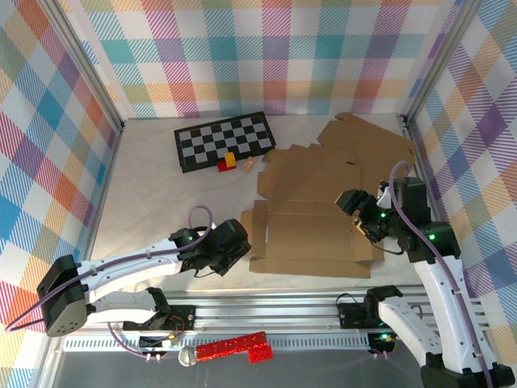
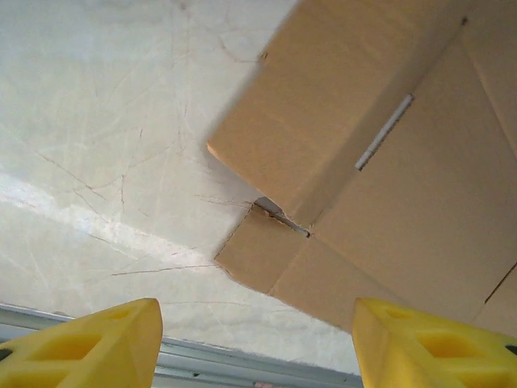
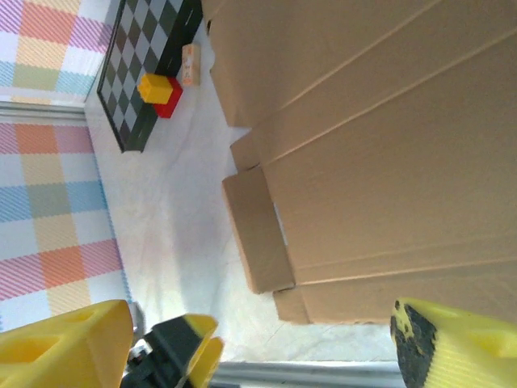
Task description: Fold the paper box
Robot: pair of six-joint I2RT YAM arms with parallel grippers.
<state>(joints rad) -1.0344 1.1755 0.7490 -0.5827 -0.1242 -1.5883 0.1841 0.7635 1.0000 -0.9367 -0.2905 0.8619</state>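
Left gripper [image 2: 257, 346] just beside paper box [image 2: 388, 162]

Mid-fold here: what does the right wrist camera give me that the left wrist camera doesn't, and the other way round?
Right wrist view adds: the checkerboard, a yellow block and a red block together at its edge, a small wooden block beside them, and the plaid wall.
Left wrist view adds: a close look at the cut between two corner flaps, a narrow slot in the panel, and the metal rail.
Shared: the flat cardboard box and the white table. Left gripper and right gripper each stand open, holding nothing.
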